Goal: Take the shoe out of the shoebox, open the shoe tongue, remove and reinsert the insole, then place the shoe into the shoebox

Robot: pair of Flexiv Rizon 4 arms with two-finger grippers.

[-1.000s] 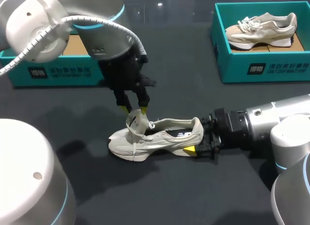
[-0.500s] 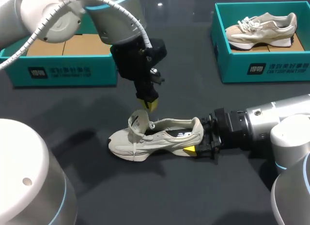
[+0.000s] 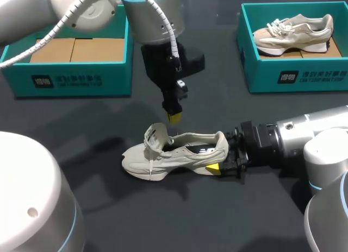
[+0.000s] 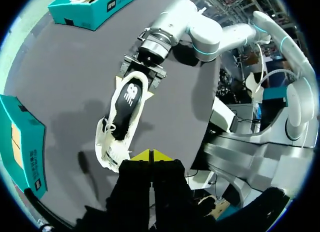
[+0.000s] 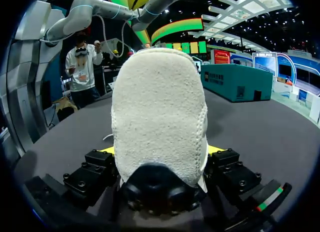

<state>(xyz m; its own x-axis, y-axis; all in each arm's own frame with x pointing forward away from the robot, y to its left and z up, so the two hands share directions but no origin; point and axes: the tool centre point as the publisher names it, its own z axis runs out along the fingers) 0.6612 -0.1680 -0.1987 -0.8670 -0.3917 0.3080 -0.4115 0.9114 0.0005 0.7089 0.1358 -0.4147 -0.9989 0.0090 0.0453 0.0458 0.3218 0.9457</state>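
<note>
left gripper [image 3: 174,118] lifted away from tongue [image 3: 155,137] of shoe [image 3: 185,153], shifted rightward, jaws closed

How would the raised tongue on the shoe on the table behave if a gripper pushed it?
Likely floppy: the tongue curls forward at its top, looking like thin fabric, yet it stands unheld, so it has some spring. The shoe probably won't slide or tip, since the right gripper clamps its heel.
</note>
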